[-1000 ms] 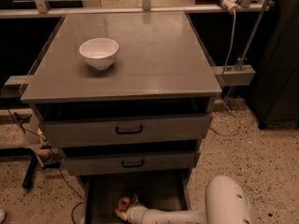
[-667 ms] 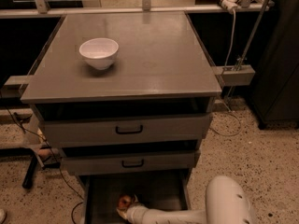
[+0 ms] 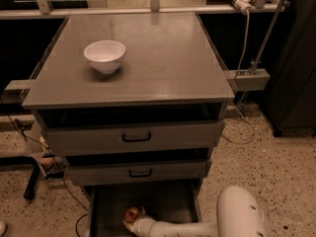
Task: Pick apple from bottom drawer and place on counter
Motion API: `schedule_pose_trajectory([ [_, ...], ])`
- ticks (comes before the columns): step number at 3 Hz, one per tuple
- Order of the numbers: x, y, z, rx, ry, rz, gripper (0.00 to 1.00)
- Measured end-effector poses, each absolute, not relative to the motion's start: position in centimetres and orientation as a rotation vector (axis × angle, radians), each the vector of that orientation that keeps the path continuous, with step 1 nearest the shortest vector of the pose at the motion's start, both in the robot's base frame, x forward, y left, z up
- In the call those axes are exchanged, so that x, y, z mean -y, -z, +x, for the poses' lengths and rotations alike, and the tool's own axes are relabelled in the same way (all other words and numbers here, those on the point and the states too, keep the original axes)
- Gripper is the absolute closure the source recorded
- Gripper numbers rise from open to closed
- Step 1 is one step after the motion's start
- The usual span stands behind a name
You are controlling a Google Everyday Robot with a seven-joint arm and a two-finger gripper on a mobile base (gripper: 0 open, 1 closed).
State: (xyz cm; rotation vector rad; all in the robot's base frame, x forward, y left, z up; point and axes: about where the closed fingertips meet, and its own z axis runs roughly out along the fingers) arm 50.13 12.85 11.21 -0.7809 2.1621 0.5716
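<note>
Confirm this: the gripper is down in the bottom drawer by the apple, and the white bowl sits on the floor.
Not right. The white bowl sits on the counter, as the camera view shows. The gripper is down in the bottom drawer by the apple.

- Bottom drawer [image 3: 148, 201]: near end cut off by lower edge.
- Apple [image 3: 131, 213]: near side hidden behind gripper [image 3: 135, 223], which sits at apple, left part of drawer.
- Robot arm [image 3: 237, 216]: base cut off by lower edge.
- Upper drawers [image 3: 133, 137]: interiors in shadow, contents indiscernible.
- Floor clutter [image 3: 47, 162], left: too dim to identify.
</note>
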Motion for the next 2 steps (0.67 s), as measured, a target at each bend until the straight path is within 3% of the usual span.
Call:
schedule_pose_trajectory([
  [2,-11.5,-15.1,49.7,-2.123,-0.532,-0.664,1.0],
])
